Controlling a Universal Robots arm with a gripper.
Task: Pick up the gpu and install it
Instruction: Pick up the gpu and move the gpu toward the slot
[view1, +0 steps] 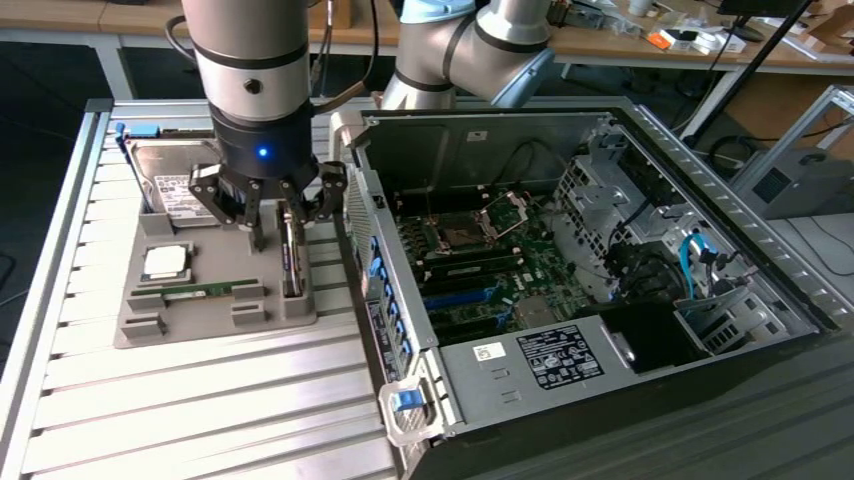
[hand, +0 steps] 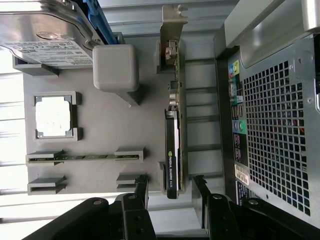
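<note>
**Claw.** Your claw (view1: 283, 218) is spread wide and holds nothing. It hangs straight over the gpu (hand: 172, 150) with one finger on each side of the card. In the wrist view there is a gap between each finger and the card, so I judge there is no contact.

**Task item.** The gpu stands on its long edge directly under the claw, seated in a slot of the grey fixture tray (hand: 100, 125). Its silver bracket sits at the end farther from the fingers. Standing on edge, the card offers both flat faces to the fingers, which I judge to be the reason for the slot.

**Tray and contents.** Each part has its own recess, which appears meant to keep it in a fixed position.
- A green RAM stick (hand: 85, 157) lies in a narrow cradle to one side of the claw.
- A processor chip (hand: 54, 116) lies flat in a square pocket farther along that side.
- A hard drive (hand: 45, 40) leans in its holder in the farthest corner.

**Case.** On the claw's other side, just beside the tray, the computer case (view1: 747, 260) lies with its open side up. The motherboard (view1: 494, 270) is exposed inside. No card is fitted, so the installation has not begun.

**Support.** Tray and case both rest on a slatted metal table (view1: 200, 400).
</note>
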